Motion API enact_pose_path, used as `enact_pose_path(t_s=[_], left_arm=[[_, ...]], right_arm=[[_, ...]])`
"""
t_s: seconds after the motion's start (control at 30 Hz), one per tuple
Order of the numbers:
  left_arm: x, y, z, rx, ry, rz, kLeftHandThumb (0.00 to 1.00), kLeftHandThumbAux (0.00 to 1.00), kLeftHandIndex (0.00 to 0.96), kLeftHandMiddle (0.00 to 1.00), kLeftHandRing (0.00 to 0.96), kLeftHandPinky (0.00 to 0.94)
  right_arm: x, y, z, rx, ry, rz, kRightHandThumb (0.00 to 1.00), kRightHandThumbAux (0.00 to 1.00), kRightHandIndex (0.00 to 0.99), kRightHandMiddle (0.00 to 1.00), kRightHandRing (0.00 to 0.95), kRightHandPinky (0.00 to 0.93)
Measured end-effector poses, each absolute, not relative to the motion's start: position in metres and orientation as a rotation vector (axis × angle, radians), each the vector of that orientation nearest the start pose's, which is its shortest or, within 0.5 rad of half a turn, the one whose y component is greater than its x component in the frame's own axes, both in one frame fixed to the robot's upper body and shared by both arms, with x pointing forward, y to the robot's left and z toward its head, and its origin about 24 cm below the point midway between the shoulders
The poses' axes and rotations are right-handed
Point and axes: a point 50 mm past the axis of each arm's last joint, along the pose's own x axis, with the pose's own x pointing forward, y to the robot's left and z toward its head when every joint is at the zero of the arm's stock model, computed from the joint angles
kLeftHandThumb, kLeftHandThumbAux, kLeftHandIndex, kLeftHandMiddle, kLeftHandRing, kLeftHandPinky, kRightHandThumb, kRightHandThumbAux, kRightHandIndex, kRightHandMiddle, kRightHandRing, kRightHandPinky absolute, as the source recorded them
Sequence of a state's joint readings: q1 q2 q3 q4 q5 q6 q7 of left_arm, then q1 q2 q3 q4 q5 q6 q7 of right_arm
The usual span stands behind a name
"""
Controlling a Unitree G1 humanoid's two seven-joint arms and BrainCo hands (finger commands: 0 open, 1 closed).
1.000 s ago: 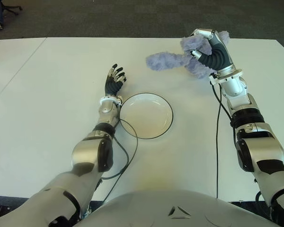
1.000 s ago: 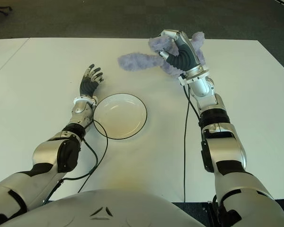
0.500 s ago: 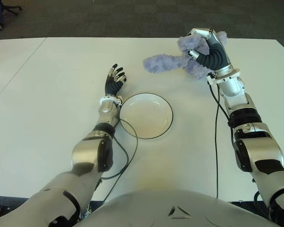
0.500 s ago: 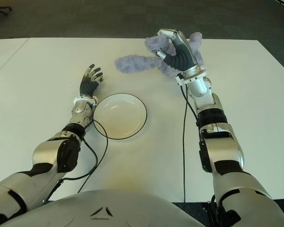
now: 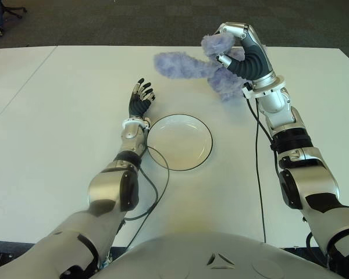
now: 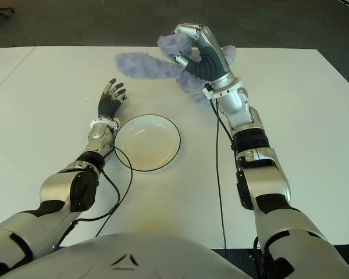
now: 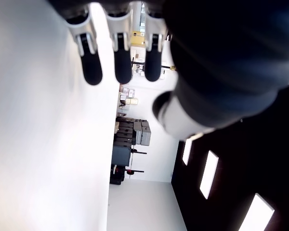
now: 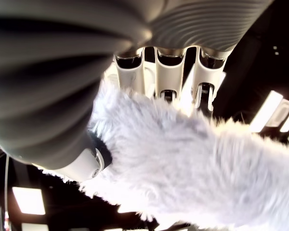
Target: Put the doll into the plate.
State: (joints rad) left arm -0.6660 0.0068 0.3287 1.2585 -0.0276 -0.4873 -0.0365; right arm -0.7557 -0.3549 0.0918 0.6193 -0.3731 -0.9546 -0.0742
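Doll (image 5: pixel 186 67), purple plush, held aloft beyond plate (image 5: pixel 180 142), toward its far right side, not yet over it. Right hand (image 5: pixel 239 52) curled around doll's fuzzy middle, fingers (image 8: pixel 166 72) wrapped over fur, one long limb sticking out sideways unsupported. Looks light, soft, floppy; fur compresses, likely not slippery or fragile; grip on thick body seems best. Left hand (image 5: pixel 141 99) just left of plate, fingers spread, holding nothing. No brands, labels or writing readable.

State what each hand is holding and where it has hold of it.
The right hand grips the furry purple doll around its thick middle, held above the table. The left hand, beside the plate, holds nothing.
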Motion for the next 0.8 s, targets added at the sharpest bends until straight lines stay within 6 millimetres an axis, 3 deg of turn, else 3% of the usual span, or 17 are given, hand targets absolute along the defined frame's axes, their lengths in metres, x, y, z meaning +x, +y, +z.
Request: enact_pose_path(t_s=[0.47, 0.53, 0.8], left_arm=[[0.336, 0.147, -0.003, -0.172, 0.134, 0.070, 0.543, 0.872, 0.090, 0.167, 0.159, 0.195], [0.336, 0.147, -0.003, -0.172, 0.134, 0.069, 0.598, 0.875, 0.098, 0.174, 0.162, 0.204], [0.336, 0.147, -0.003, -0.176, 0.133, 0.069, 0.660, 0.873, 0.116, 0.181, 0.170, 0.219]], right_arm=[[0.331, -0.127, 0.204, -0.691, -1.113, 0.337, 0.706, 0.713, 0.439, 0.867, 0.871, 0.863], [0.332, -0.126, 0.208, -0.694, -1.118, 0.334, 0.704, 0.713, 0.438, 0.869, 0.870, 0.863], [0.337, -0.121, 0.232, -0.729, -1.186, 0.311, 0.706, 0.712, 0.438, 0.879, 0.875, 0.872]])
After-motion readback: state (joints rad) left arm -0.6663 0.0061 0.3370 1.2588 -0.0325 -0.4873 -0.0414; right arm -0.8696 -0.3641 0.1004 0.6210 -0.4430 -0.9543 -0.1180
